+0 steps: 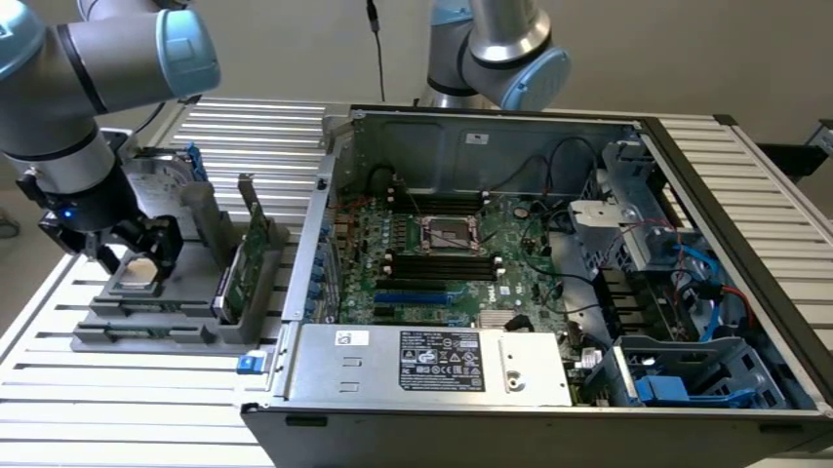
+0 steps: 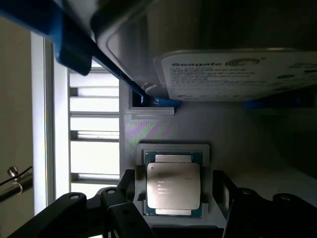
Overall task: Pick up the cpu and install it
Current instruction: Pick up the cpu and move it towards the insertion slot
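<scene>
The cpu [image 2: 173,184] is a small square chip with a silvery top, lying flat in a square recess of the grey holder [image 2: 193,129]. In the exterior view the cpu [image 1: 138,267] is a pale patch on that holder [image 1: 156,331], at the exterior view's left. My gripper [image 2: 173,201] hangs directly over it, open, with one dark finger [image 2: 119,198] on each side of the chip and a gap to each edge. The gripper [image 1: 135,261] sits low on the holder. The empty motherboard socket [image 1: 452,234] lies inside the open computer case [image 1: 521,380].
A silver hard drive [image 2: 223,74] with a white label and blue bracket stands in the holder just beyond the cpu. A green circuit card [image 1: 254,258] stands upright between holder and case. A second arm [image 1: 501,49] rises behind the case.
</scene>
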You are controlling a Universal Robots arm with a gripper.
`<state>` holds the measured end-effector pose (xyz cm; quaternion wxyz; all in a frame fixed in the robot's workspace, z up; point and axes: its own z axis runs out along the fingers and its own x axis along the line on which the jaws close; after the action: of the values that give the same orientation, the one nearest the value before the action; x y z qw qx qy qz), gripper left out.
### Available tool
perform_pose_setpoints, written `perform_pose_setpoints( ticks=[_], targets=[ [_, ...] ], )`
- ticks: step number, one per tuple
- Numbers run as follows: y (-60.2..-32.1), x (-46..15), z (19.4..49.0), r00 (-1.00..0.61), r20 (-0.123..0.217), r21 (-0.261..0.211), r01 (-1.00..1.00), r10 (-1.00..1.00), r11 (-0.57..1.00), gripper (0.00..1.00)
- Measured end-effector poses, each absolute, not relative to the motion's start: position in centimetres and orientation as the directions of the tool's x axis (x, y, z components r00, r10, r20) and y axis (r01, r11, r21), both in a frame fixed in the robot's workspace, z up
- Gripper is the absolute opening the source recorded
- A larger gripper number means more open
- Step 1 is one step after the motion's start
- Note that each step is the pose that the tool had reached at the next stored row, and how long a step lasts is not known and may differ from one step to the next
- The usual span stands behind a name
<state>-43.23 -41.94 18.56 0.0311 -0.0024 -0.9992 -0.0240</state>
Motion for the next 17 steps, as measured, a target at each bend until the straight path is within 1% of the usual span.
perform_pose_setpoints(
  ticks=[15, 17],
  targets=[
    [-42.20, -43.23, 18.54, -0.998, 0.062, 0.048, 0.006, 0.003, 0.999, 0.73],
    [-42.20, -43.23, 18.54, -0.998, 0.062, 0.048, 0.006, 0.003, 0.999, 0.72]
  ],
)
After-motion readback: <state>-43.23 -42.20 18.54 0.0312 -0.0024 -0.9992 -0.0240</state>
